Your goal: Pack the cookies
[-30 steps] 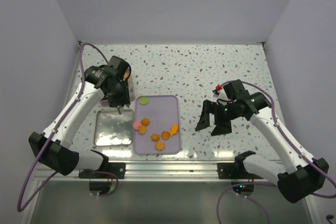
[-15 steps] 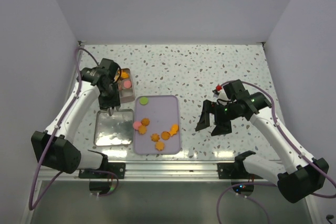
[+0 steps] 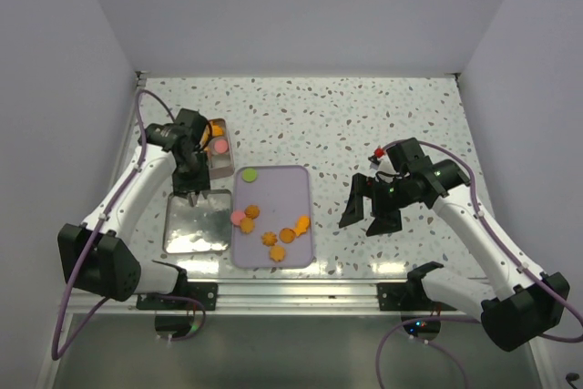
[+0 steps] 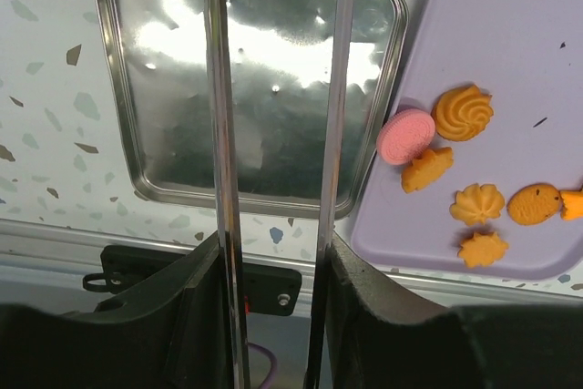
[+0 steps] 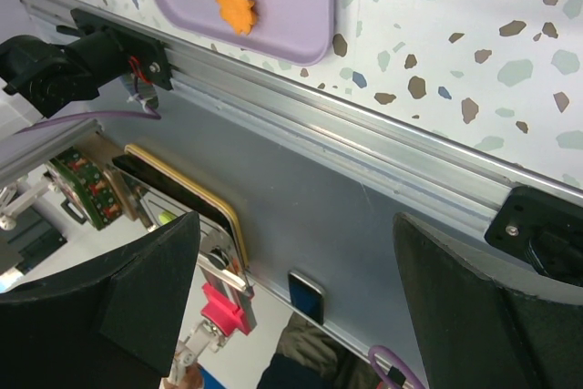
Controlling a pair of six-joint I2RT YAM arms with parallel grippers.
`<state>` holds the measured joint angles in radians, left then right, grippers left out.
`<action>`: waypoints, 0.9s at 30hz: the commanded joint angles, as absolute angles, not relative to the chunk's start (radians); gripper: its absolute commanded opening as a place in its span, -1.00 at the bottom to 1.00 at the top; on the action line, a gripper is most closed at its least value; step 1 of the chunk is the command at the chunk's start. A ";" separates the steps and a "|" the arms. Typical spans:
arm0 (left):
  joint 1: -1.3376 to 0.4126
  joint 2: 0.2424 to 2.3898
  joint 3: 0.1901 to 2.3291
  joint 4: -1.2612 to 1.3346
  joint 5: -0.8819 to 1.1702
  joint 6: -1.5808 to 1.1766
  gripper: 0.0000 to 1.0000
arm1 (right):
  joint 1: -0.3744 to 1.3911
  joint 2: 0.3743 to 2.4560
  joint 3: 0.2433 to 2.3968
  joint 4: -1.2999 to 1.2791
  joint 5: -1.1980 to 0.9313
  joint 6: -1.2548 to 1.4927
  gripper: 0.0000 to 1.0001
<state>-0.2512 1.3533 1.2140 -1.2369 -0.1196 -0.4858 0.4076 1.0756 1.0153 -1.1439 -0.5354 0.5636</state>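
Cookies [image 3: 270,238] are bunched on the near half of the purple tray [image 3: 293,184]: orange rounds, flowers and a fish shape. A pink one [image 4: 406,135] sits right at the tray's left edge, and a lone green one [image 3: 249,173] lies near its far left corner. Between that green one and the bunch, it's plain purple surface.

Just left of the tray, rim almost against rim, lies a shiny square pan [image 4: 146,116]. Over it hang the metal tongs [image 4: 219,134], blades apart and carrying nothing, clamped in the left gripper [image 4: 273,266].

Beyond the tray's far left corner, a small tin [image 3: 222,161] shows pink and orange pieces inside.

Well right of the tray, across a broad stretch of speckled table [image 3: 328,125], the right gripper [image 3: 369,214] hovers, jaws spread wide and holding nothing.
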 commanded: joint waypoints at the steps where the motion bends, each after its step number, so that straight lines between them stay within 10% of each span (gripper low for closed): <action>1: -0.242 1.347 1.249 -1.209 -0.133 -0.468 -0.10 | 0.411 1.077 1.045 -1.143 -0.528 0.543 0.80; 27: -0.531 1.204 1.168 -1.200 0.054 -0.607 -0.02 | 0.411 1.068 1.037 -1.129 -0.537 0.554 0.80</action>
<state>-0.4908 1.2301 1.2167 -1.2503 0.0177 -0.5426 0.4076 1.0756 1.0153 -1.1431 -0.5343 0.5640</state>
